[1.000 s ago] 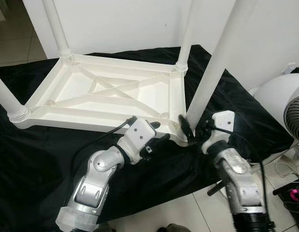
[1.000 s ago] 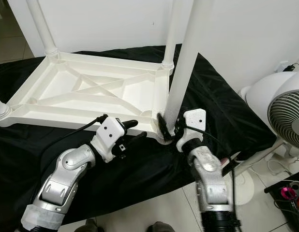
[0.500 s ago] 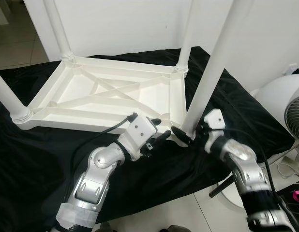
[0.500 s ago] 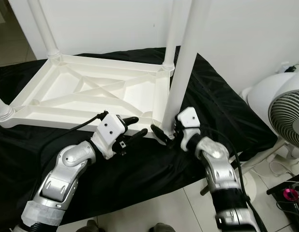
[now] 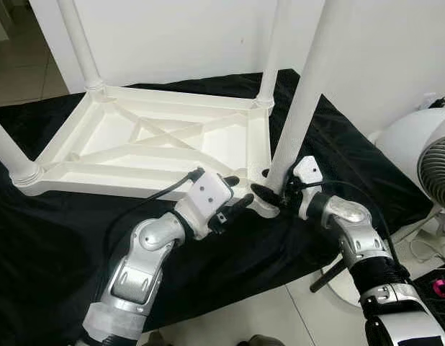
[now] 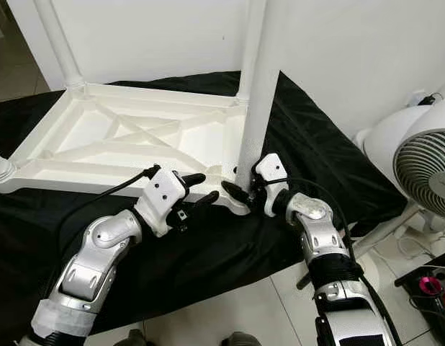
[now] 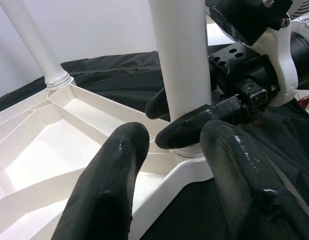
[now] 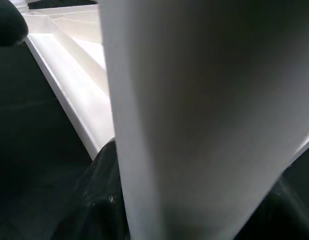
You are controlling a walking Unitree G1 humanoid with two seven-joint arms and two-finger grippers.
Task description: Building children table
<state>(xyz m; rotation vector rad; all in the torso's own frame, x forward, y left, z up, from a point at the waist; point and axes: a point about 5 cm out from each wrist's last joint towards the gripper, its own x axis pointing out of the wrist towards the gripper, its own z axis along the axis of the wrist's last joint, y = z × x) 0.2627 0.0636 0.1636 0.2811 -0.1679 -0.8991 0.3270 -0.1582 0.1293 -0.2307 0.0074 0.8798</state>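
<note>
Between right tool (image 5: 269, 193) fingers: near table leg (image 5: 302, 94) base.

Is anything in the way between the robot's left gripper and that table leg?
Yes, a finger of the right gripper. The left gripper hangs open beside the near table leg, with that finger between; the right gripper is already clamped around the leg's base.

Left gripper (image 5: 235, 196) extended forward, fingers spread apart, holding nothing. Right gripper (image 5: 269, 193) angled inward toward left, fingers closed around leg (image 5: 298, 108) base. Both elbows bent.
</note>
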